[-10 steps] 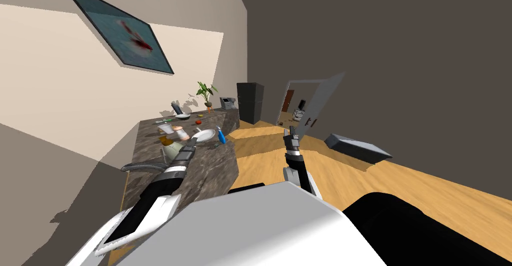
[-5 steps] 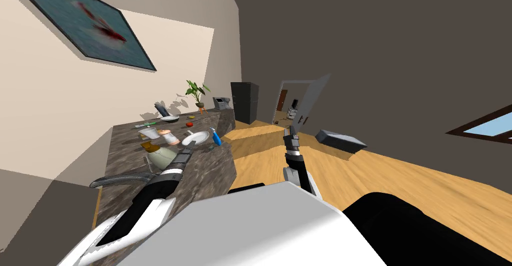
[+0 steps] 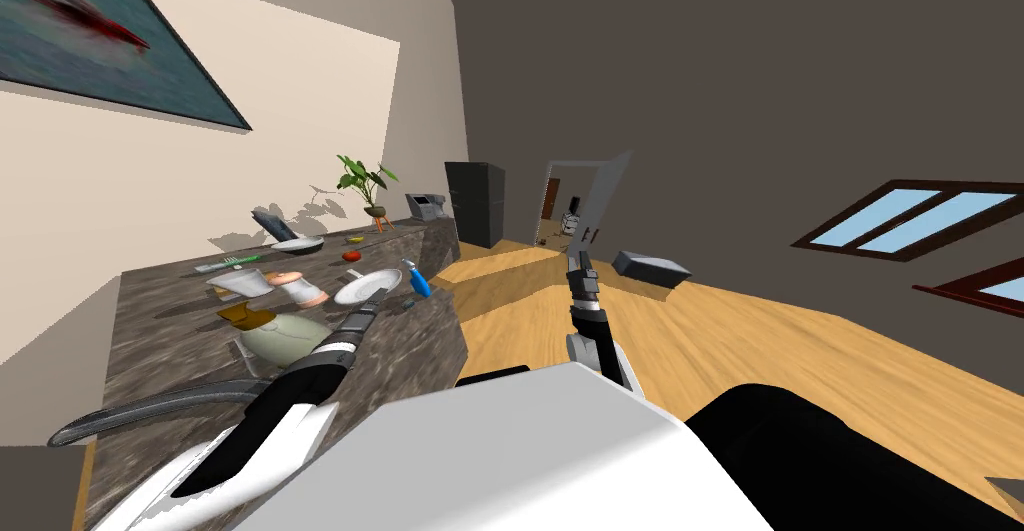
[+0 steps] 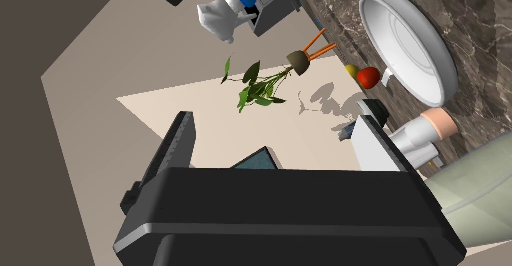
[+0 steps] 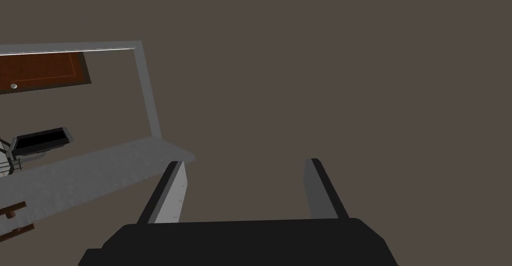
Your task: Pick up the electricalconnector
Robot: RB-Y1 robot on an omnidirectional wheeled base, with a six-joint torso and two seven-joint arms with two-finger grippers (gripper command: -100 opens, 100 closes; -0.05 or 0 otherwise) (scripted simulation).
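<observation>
Item: electricalconnector, judged to be the small dark piece (image 3: 407,305) on the dark marbled stone surface (image 3: 400,360), just beside the blue spray bottle with white trigger (image 3: 417,279).
Position: just right of your left claw (image 3: 372,301), near the surface's edge. It is too small to tell its long axis.
Left claw: nearer arm, fingers spread, empty.
Right claw (image 3: 578,260): spread, empty, well apart over the wooden floor (image 3: 760,355).

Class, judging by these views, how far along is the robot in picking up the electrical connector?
Done: the left pincer is out over the counter. In hand: nothing; it and the right pincer stand open. Left: reach the small dark piece by the blue bottle, possibly the connector, grip and lift.
</observation>
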